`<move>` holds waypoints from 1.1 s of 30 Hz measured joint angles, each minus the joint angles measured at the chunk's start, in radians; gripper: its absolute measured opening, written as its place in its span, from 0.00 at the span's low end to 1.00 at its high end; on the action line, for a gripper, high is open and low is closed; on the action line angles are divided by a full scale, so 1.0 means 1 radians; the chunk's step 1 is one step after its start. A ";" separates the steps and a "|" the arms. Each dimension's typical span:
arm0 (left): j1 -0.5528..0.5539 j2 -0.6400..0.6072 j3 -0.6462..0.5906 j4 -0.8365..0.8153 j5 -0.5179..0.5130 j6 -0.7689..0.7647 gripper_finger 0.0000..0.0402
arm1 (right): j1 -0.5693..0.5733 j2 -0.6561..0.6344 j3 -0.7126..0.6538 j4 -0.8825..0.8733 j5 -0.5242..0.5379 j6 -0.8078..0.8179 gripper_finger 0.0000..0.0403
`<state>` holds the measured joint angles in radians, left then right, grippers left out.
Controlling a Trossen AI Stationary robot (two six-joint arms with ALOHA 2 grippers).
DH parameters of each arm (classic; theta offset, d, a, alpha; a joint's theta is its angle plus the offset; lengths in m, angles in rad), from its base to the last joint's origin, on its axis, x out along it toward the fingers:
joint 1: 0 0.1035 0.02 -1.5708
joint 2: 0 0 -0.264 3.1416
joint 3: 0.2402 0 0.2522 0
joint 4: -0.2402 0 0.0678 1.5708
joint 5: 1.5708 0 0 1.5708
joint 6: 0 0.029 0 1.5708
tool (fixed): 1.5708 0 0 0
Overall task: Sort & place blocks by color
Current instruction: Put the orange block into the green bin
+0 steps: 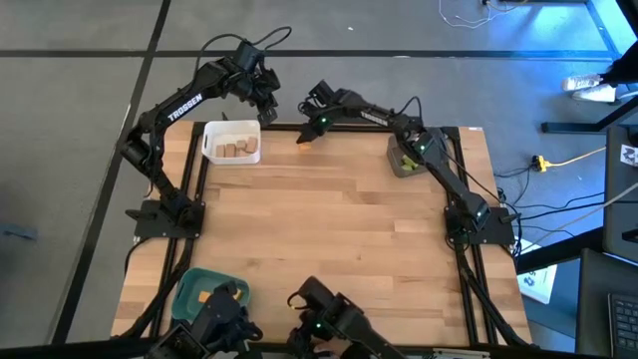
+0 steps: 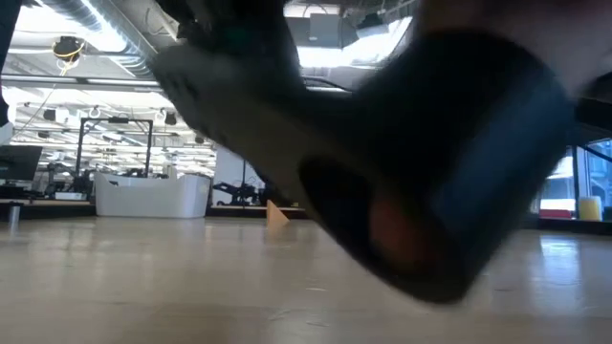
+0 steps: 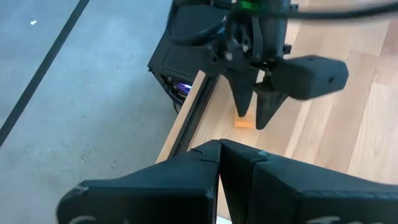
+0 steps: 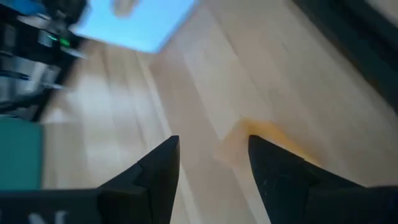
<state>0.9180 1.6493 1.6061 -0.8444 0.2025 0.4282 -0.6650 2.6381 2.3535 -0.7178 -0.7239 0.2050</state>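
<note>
An orange block [image 1: 304,140] lies on the wooden table close to its far edge; it also shows in the left wrist view [image 3: 244,122] and, blurred, in the right wrist view [image 4: 258,135]. My right gripper [image 1: 311,128] hangs open just over it, fingertips [image 3: 268,112] slanting down on either side [image 4: 211,155]. My left gripper [image 1: 267,100] is shut and holds nothing [image 3: 219,149], raised beyond the far edge beside the white tray [image 1: 231,143], which holds tan blocks [image 1: 237,150]. Green blocks [image 1: 407,160] lie in the grey tray [image 1: 399,168]. Orange blocks lie in the teal tray [image 1: 189,284].
Two more dark arms [image 1: 324,317] stand at the near edge; one fills much of the low view [image 2: 421,162]. The black frame rail [image 3: 189,121] runs along the far edge right by the orange block. The middle of the table [image 1: 329,219] is bare wood.
</note>
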 joint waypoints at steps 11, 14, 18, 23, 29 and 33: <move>0.000 0.000 0.000 0.000 -0.002 0.012 0.01 | -0.016 -0.013 0.002 -0.011 0.147 0.126 0.47; 0.000 0.000 0.000 0.000 -0.002 0.012 0.00 | -0.017 -0.011 0.002 -0.006 0.114 0.131 0.47; 0.000 0.000 0.000 0.000 -0.002 0.011 0.01 | 0.010 -0.001 -0.020 -0.010 0.087 0.131 0.47; 0.000 0.000 0.000 0.000 -0.003 0.011 0.00 | 0.036 0.011 -0.022 -0.002 0.013 0.104 0.47; 0.000 0.000 0.000 0.000 -0.003 0.010 0.00 | 0.045 0.012 0.004 0.034 -0.047 0.031 0.47; 0.000 0.000 0.000 0.000 -0.003 0.008 0.01 | 0.045 0.012 0.003 0.075 -0.088 0.020 0.47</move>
<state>0.9180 1.6493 1.6062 -0.8448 0.1997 0.4358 -0.6201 2.6503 2.3562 -0.6425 -0.8121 0.2250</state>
